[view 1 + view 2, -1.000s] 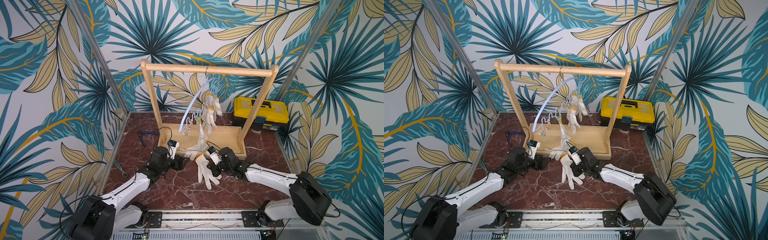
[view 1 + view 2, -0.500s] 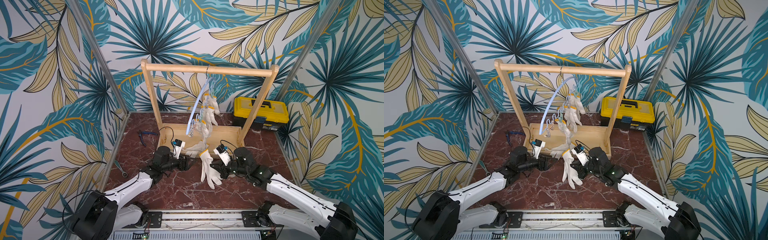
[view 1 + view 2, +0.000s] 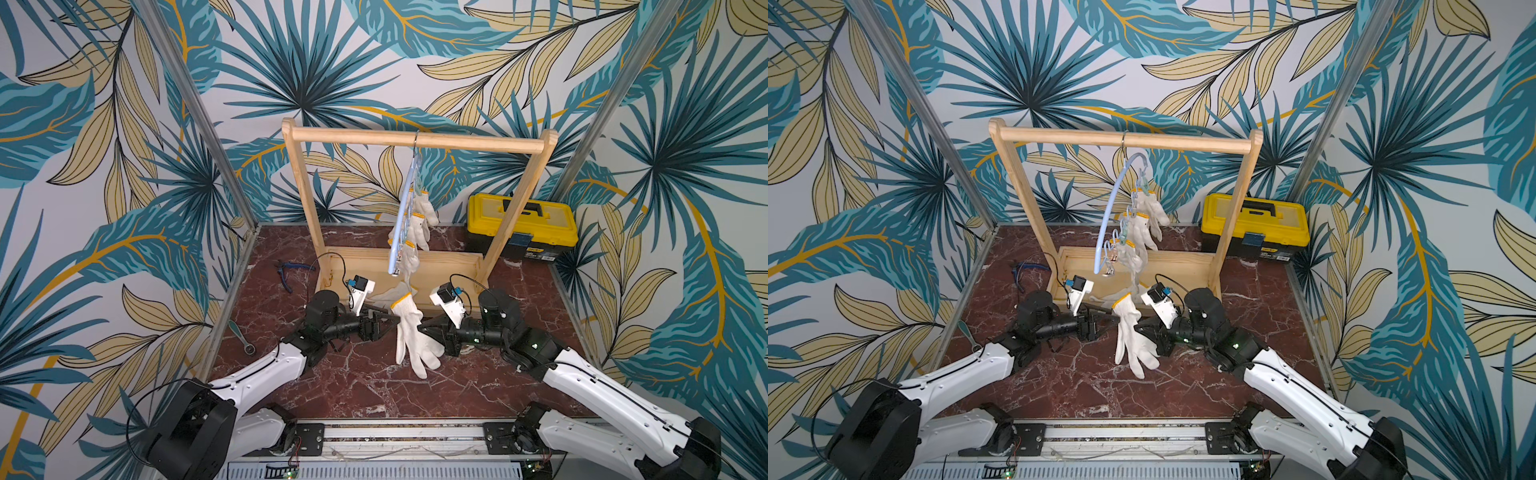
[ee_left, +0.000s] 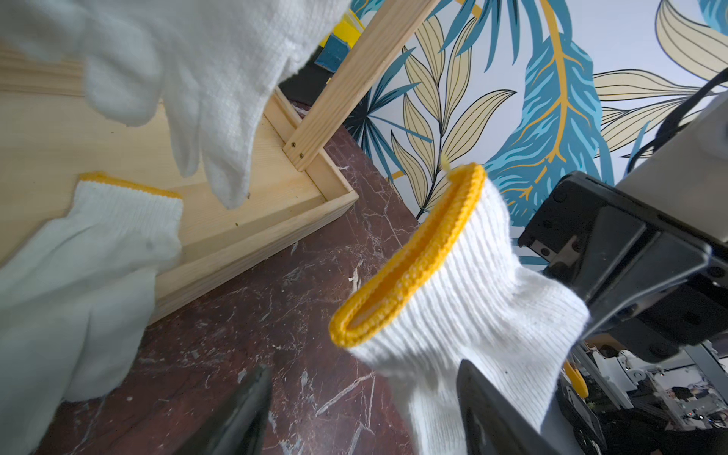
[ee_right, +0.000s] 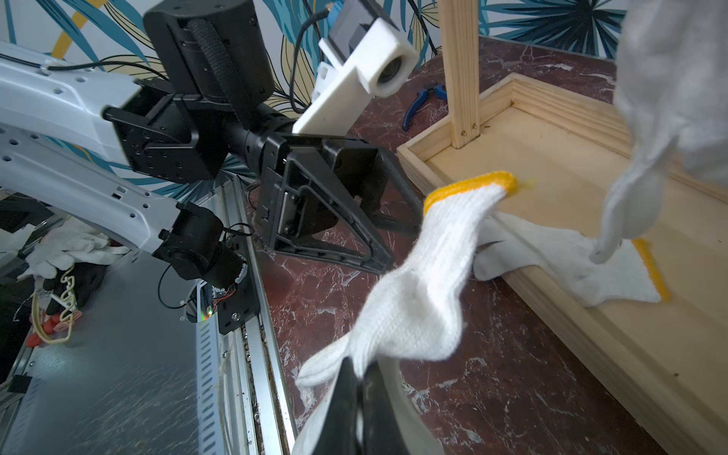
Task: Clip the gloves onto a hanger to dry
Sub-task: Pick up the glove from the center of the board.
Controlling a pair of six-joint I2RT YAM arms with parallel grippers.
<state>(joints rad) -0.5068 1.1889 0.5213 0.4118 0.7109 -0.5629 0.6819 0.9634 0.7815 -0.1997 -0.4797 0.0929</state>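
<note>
my right gripper (image 5: 360,378) clamps a dangling glove (image 5: 413,303), cuff up; my left gripper (image 4: 362,398) hangs released just left of it.

Robot lab test cell, leaf-print wall panels (image 3: 104,124), aluminium posts (image 3: 199,120), yellow toolbox (image 3: 521,220), marble tabletop (image 3: 365,386)

Bare marble floor (image 3: 365,386) before wooden rack (image 3: 303,199); hung gloves (image 3: 419,226), seemingly, across its middle.
</note>
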